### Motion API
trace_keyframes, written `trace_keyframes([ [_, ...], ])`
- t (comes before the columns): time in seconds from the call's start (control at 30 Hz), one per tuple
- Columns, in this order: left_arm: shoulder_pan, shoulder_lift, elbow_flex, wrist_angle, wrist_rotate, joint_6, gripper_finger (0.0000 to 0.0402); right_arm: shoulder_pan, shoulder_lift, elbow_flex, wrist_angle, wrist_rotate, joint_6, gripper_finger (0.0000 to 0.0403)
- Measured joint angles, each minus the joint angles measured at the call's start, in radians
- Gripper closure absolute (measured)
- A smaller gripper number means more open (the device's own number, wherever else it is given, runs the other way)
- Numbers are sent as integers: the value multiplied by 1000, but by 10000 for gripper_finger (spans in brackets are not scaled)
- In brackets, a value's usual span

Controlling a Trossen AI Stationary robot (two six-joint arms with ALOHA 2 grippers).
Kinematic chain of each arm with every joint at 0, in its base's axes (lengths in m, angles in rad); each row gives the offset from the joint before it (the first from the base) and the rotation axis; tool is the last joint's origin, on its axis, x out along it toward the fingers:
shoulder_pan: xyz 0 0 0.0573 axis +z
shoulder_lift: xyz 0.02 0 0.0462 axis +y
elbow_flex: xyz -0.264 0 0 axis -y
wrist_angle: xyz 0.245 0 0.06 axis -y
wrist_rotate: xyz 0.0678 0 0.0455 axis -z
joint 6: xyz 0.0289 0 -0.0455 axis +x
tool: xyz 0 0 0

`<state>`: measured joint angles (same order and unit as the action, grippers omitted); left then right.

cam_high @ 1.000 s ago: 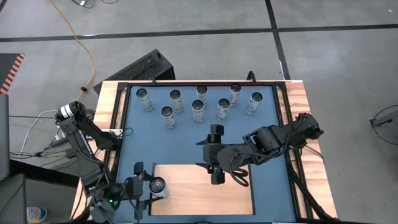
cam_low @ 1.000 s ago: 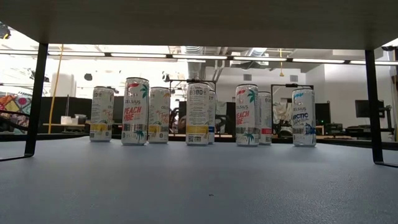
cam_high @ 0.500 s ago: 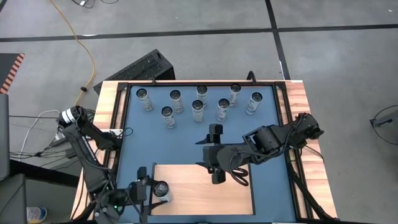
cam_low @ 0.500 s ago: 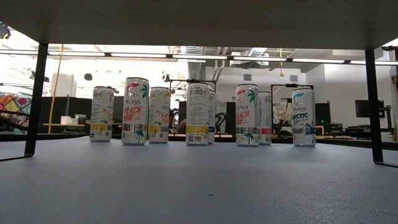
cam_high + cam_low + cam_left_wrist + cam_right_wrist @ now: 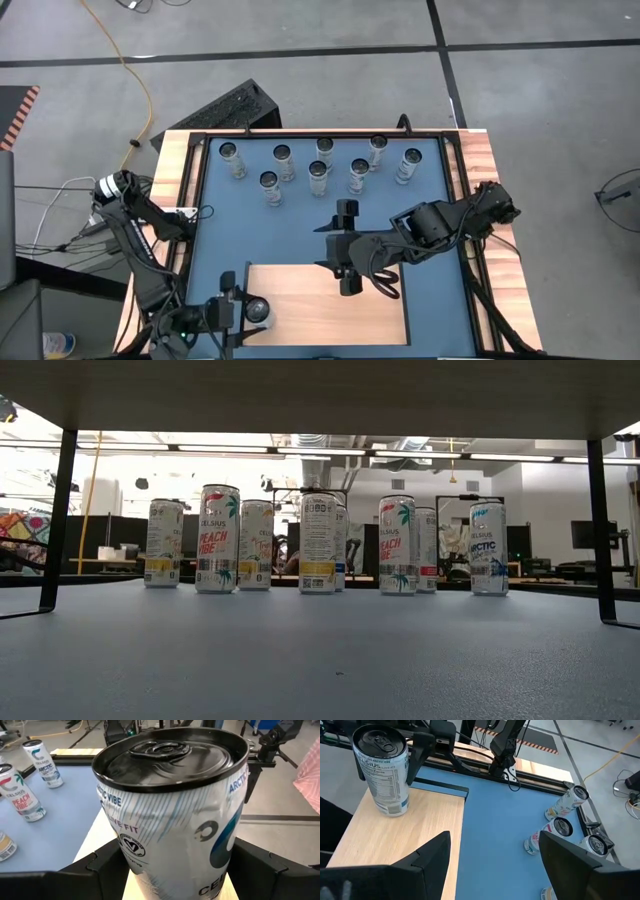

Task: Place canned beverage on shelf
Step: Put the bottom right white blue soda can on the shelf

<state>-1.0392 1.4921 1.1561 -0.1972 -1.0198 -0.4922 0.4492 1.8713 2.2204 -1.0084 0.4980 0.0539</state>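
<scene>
Left tool is clamped on the can, fingers on both sides of the body. The can stands upright at the shelf's left end, close to the edge; in the right wrist view its base sits on the wood.

Right tool hovers over the shelf's back edge near the middle, fingers apart, holding nothing. It is well apart from the can.

Eight spare cans stand at the back of the blue table, clear of both arms.

Judgement: placement is basically done; release and retreat remain.

Risks from here:
- The can is tall and narrow. If one finger drags on the wall while opening, or the fingers part unevenly, it tips.
- The can is close to the shelf's left edge. A sideways nudge on release could walk it off onto the table below.
- If the base isn't fully seated, letting go drops it a little and it could wobble over. Contact looks good in the right wrist view, but I can't fully confirm it.
- Backing out before the fingers clear the body pulls the can along.
- The right arm sits over the same shelf, so any sweep toward the left end could hit the can.
</scene>
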Motion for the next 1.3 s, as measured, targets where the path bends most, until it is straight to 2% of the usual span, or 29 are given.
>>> trace_keyframes([
  [0.53,-5,0,0,14,53,38,134,2,0,0,0,-4,0,117],
  [0.9,-5,0,1,26,16,39,65,3,0,0,0,-31,-1,117],
  [1.3,-17,-8,23,29,-16,9,78,2,0,0,0,-31,-2,117],
])
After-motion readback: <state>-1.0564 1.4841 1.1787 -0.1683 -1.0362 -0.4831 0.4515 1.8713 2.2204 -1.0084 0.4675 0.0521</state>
